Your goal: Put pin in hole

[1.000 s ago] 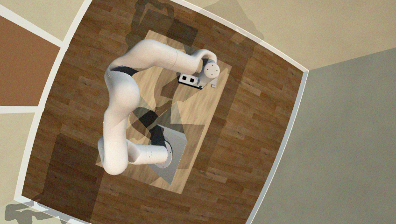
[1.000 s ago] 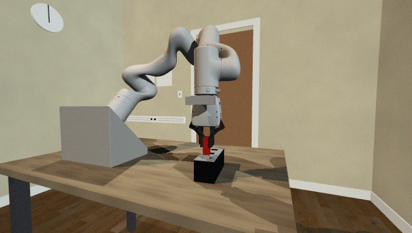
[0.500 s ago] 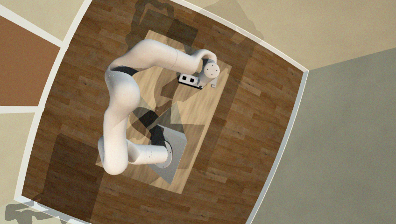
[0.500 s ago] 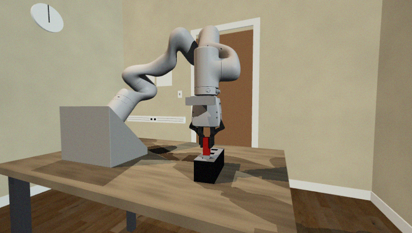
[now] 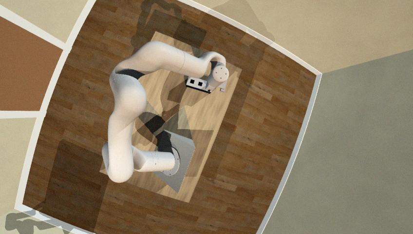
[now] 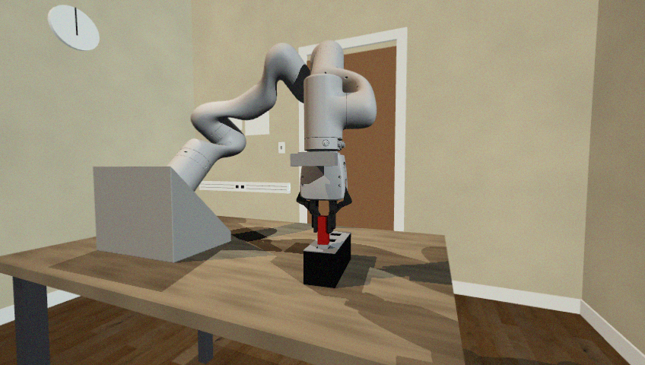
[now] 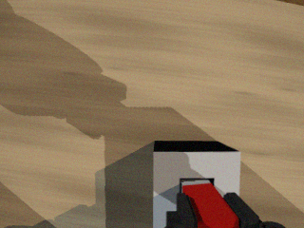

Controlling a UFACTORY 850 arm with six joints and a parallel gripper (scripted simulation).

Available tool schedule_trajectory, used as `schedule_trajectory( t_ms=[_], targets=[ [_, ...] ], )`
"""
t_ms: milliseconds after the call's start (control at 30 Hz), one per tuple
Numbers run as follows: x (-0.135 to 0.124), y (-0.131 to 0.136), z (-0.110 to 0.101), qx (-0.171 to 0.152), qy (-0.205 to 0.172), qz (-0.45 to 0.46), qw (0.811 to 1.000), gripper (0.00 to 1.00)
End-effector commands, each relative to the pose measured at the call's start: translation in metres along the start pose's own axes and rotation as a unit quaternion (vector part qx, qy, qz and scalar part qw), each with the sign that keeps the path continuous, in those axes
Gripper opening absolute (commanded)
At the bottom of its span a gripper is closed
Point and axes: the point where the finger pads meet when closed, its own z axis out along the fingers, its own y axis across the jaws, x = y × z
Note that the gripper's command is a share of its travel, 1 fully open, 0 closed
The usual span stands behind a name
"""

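The black block [image 6: 325,268] [image 5: 196,83] [image 7: 199,163] with a grey top stands on the wooden table [image 6: 226,289] [image 5: 202,115]. My gripper [image 6: 323,222] [image 7: 204,214] hangs straight down over the block's end nearest the exterior camera and is shut on the pin [image 6: 322,233] [image 7: 209,209]. The pin stands upright, red end up between the fingers. Its lower part sits in the hole at that end, and the red and a thin strip of grey show above the block's top. The other two holes are open and empty. In the overhead view the wrist hides the pin and the third hole.
The grey wedge-shaped robot base [image 6: 135,212] [image 5: 185,162] stands on the table's left part. The block is near the table's far right edge [image 6: 446,253]. The arm arches over the table's middle.
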Motion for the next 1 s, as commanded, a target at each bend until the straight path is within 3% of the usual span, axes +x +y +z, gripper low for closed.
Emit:
schedule_trajectory(
  t_ms=[0, 967],
  targets=[
    [-0.0004, 0.0002, -0.0011, 0.001, 0.000, 0.000, 1.000, 0.00],
    [-0.0011, 0.0000, 0.0029, 0.001, 0.000, 0.000, 1.000, 0.00]
  ],
)
